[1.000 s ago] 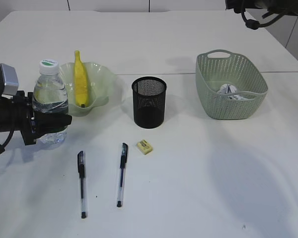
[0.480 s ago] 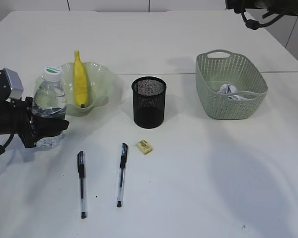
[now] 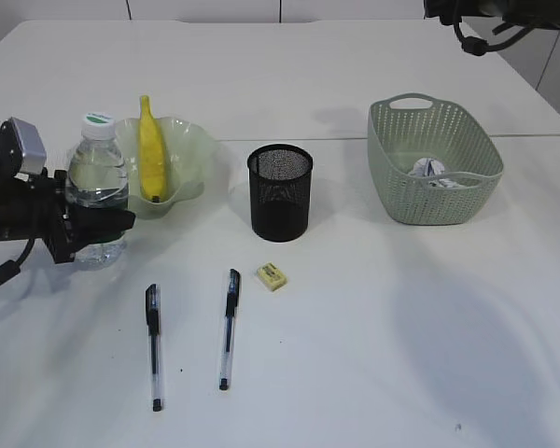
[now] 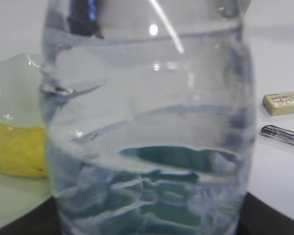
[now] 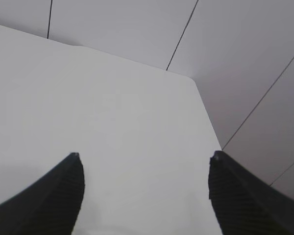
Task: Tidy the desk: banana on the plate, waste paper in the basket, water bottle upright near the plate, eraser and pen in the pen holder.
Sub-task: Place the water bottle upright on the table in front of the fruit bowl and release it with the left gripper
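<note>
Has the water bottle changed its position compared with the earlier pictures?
Yes. The water bottle, gripped by the left gripper, now stands straighter and slightly higher in the exterior view, closer to the plate, which has not moved.

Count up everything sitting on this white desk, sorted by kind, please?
Black-capped clear pens: 2
Clear plastic water bottle: 1
Yellow banana: 1
Pale green wavy plate: 1
Black mesh pen holder: 1
Pale yellow eraser: 1
Sage green perforated basket: 1
Crumpled white paper: 1
Total: 9
</note>
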